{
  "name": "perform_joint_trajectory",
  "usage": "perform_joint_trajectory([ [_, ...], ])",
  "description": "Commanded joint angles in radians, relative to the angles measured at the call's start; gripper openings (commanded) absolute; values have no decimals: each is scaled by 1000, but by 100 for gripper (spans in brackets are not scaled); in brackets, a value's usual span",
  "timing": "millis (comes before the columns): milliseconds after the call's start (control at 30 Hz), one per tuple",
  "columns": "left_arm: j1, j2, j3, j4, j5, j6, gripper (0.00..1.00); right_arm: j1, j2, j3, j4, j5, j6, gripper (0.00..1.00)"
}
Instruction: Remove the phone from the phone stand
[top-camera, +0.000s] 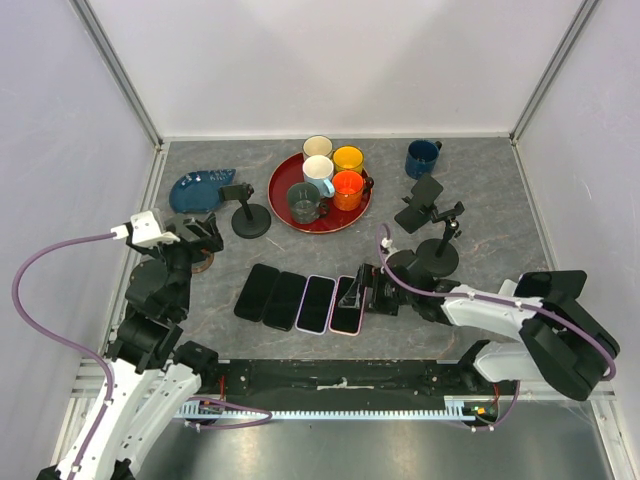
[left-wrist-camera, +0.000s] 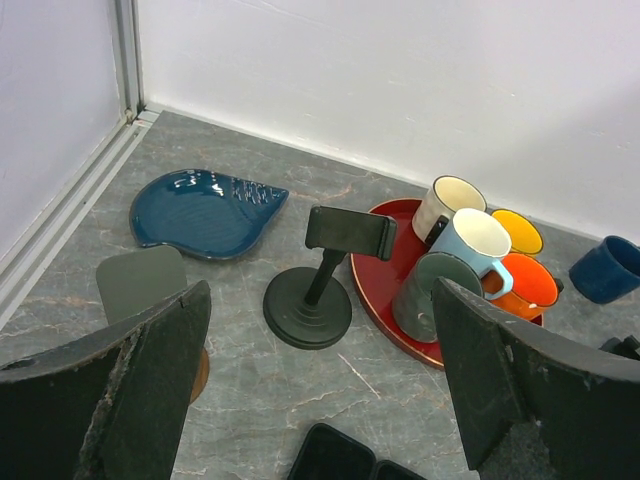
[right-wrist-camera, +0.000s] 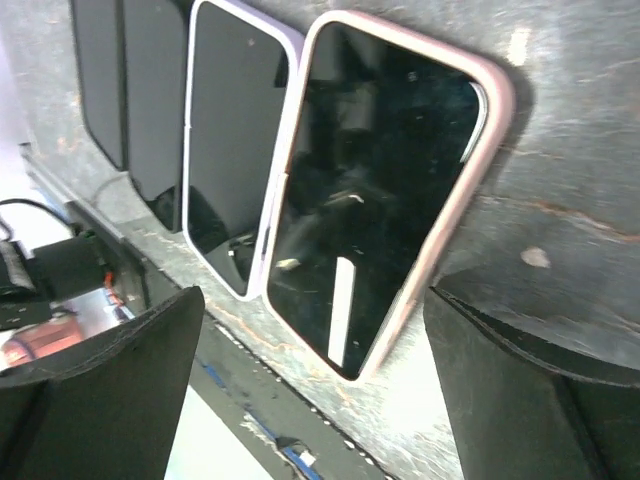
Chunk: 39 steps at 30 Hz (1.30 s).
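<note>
I see a grey marbled tabletop (top-camera: 500, 200) boxed in by white walls (top-camera: 330, 60). The phone (top-camera: 421, 198) sits on its white stand (top-camera: 438, 256), at the far right. My right gripper (top-camera: 366, 288) hangs with fingers spread wide over a pink-cased phone (right-wrist-camera: 375, 190) lying flat at lower centre. My left gripper (left-wrist-camera: 320, 400), at lower left, gapes too.

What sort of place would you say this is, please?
Likely a robot lab test cell: plain white walls on metal framing enclose a grey table, with staged props, a row of phones and a red tray of mugs.
</note>
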Motion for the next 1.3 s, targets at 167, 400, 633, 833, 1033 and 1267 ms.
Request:
perform_joint_trajectory([
  [167,10,-13,-3,39,9,-25,97,-17,-136,130,-394,227,-198,98],
  [400,10,-40,-10,34,3,-24,97,-61,-348,188,-505,499,-208,98],
  [633,15,-80,-10,13,23,-35,97,-115,-369,467,-860,865,-387,98],
  [833,19,-129,-16,-45,53,-56,97,-235,-253,670,-1031,983,-505,98],
  [1033,19,-192,-30,-56,64,-44,97,-546,-229,814,-1077,953,-617,98],
  [1267,-60,-244,-44,-52,18,-25,97,-786,-152,945,-1105,910,-574,98],
])
